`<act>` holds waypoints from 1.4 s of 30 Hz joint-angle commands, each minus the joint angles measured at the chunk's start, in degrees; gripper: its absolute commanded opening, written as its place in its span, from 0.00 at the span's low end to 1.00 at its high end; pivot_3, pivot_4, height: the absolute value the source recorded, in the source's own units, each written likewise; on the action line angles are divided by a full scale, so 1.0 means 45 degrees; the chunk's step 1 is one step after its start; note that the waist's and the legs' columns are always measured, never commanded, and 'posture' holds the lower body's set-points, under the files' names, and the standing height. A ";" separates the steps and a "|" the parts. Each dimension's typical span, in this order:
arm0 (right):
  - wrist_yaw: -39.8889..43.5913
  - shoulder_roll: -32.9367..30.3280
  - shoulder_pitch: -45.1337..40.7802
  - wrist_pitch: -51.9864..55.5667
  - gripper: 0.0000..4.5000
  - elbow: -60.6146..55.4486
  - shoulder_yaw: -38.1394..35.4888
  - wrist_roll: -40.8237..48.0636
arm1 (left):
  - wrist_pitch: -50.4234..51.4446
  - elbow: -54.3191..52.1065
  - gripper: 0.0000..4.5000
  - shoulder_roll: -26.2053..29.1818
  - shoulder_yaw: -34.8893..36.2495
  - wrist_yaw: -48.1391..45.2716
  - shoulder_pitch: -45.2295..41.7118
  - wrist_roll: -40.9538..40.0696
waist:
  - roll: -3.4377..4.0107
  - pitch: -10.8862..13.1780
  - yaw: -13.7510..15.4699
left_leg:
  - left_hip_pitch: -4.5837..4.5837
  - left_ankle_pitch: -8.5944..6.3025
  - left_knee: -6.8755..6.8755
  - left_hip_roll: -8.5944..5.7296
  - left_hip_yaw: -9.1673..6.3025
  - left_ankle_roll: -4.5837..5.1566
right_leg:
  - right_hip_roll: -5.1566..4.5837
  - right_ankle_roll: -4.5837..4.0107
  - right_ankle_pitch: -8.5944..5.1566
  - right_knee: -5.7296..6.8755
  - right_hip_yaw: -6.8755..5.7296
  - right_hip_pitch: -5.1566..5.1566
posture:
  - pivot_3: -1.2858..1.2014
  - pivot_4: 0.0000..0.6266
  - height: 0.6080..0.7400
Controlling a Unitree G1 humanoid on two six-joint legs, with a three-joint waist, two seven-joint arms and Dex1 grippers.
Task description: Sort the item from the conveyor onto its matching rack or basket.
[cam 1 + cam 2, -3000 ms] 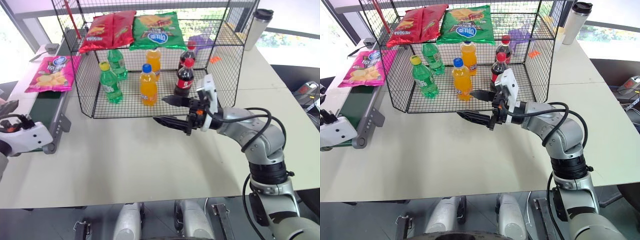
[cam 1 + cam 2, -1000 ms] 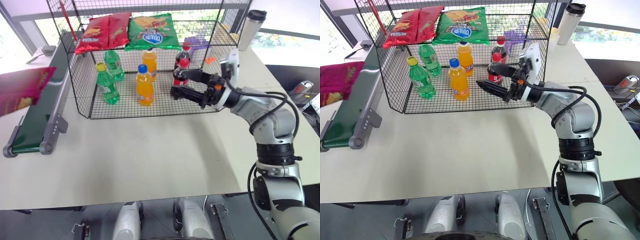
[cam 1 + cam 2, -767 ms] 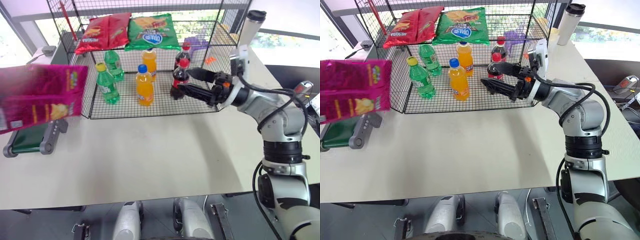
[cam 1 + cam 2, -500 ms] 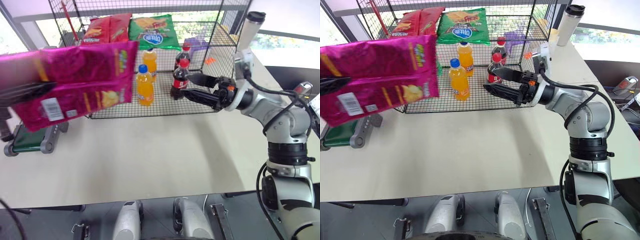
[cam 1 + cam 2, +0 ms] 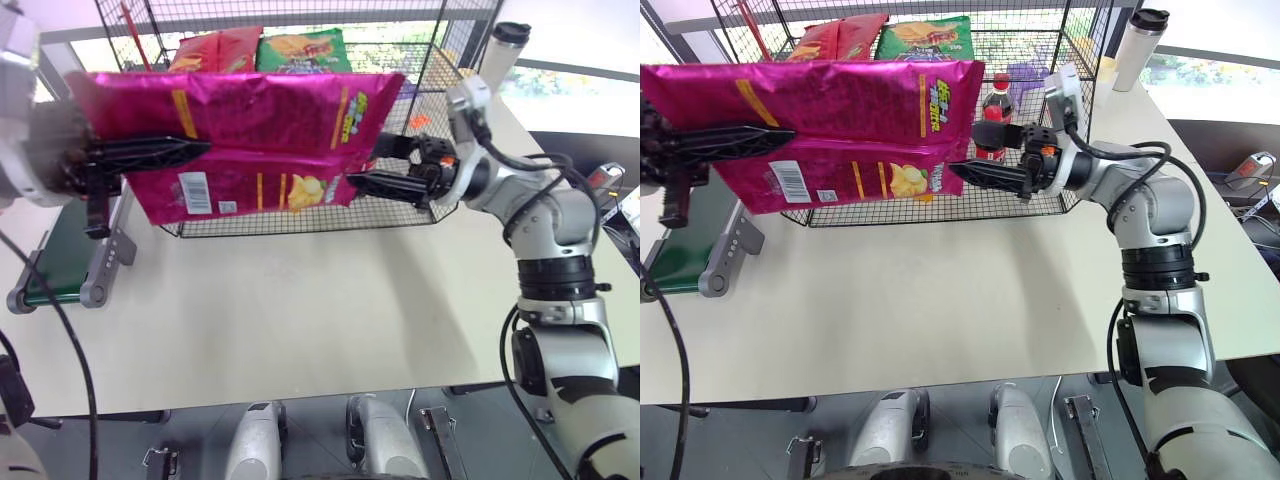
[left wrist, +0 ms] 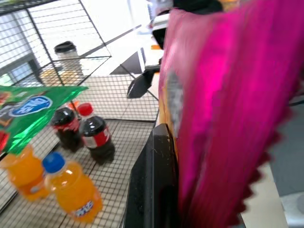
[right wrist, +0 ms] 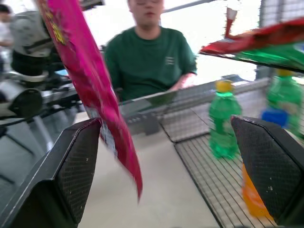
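Rack [image 5: 440, 150] sits behind both my hands, conveyor [image 5: 60, 250] below my L gripper [image 5: 195, 150]. L gripper is clamped on the chip bag [image 5: 250, 140] (held flat, up in the air). R gripper [image 5: 375, 165] w/ fingers spread wide, tips at bag's far edge, not gripping.

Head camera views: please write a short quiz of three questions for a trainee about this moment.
1. True or false: the left gripper is shut on the flat magenta-pink crinkly foil chip bag.
2. The right gripper with two black fingers is: A) open, B) shut on the bag, C) holding a bottle.
3. Fill in: the pink bag hangs in the air in front of the black wire-mesh ____.

Key: 1 true; 2 A; 3 rack.
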 commanded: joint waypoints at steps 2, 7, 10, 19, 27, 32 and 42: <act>0.0219 0.0564 -0.0553 0.0145 1.00 -0.0766 0.0038 0.0507 | -0.0676 0.0224 0.01 -0.0236 -0.0495 -0.0071 -0.0503 0.0065 | 0.0000 0.0000 0.0006 | 0.0000 0.0000 0.0000 0.0000 0.0000 0.0000 | 0.0000 0.0000 0.0000 0.0000 0.0000 0.0000 | 0.52 0.24 1.00; -0.0075 0.1021 -0.0716 0.0467 0.81 -0.0755 -0.0294 0.0912 | -0.0948 0.0355 0.00 -0.0412 -0.0872 -0.0026 -0.0580 0.0224 | 0.0000 0.0000 0.0006 | 0.0000 0.0000 0.0004 0.0002 0.0000 0.0000 | 0.0000 0.0000 0.0001 0.0003 -0.0001 0.0000 | 0.52 0.24 1.00; -0.0117 0.0999 -0.0442 0.0490 0.43 -0.1244 -0.0166 0.0903 | -0.1092 0.0455 0.00 -0.0542 -0.0982 0.0098 -0.0625 0.0246 | 0.0001 0.0000 0.0017 | 0.0000 0.0000 0.0002 0.0002 -0.0001 0.0000 | 0.0000 0.0000 0.0000 0.0002 -0.0001 0.0000 | 0.52 0.24 1.00; -0.0500 0.0791 -0.0185 0.0783 0.01 -0.2172 -0.0215 0.1010 | -0.1424 0.0874 0.00 -0.0765 -0.1135 0.0269 -0.0634 0.0563 | 0.0000 0.0000 0.0013 | 0.0001 0.0000 0.0003 0.0002 0.0000 0.0000 | 0.0000 0.0000 0.0001 0.0004 0.0000 0.0000 | 0.52 0.24 1.00; -0.1371 0.0310 0.0031 0.0992 0.00 -0.3247 -0.0722 0.1296 | -0.1942 0.1873 0.57 -0.1094 -0.1367 0.0705 -0.0776 0.1286 | 0.0000 0.0000 0.0028 | 0.0000 0.0000 0.0003 0.0002 0.0001 0.0000 | 0.0000 0.0001 0.0001 0.0003 -0.0001 0.0000 | 0.52 0.24 1.00; -0.2399 -0.0495 0.0616 0.1197 0.00 -0.4349 -0.1497 0.1287 | -0.2676 0.3092 0.63 -0.1121 -0.1354 0.0717 -0.0652 0.2133 | 0.0000 0.0000 0.0046 | 0.0000 0.0000 0.0005 0.0002 0.0001 0.0000 | -0.0001 0.0001 0.0001 0.0003 -0.0001 0.0001 | 0.52 0.24 1.00; -0.5336 -0.4251 0.2627 0.1178 0.00 -0.6232 -0.5651 0.0658 | -0.2561 0.2275 0.63 -0.1988 -0.0652 0.2632 0.0756 0.2062 | -0.0001 0.0000 0.0243 | -0.0001 0.0000 0.0000 0.0003 0.0019 0.0000 | -0.0008 0.0000 0.0000 -0.0010 0.0007 -0.0004 | 0.52 0.24 1.00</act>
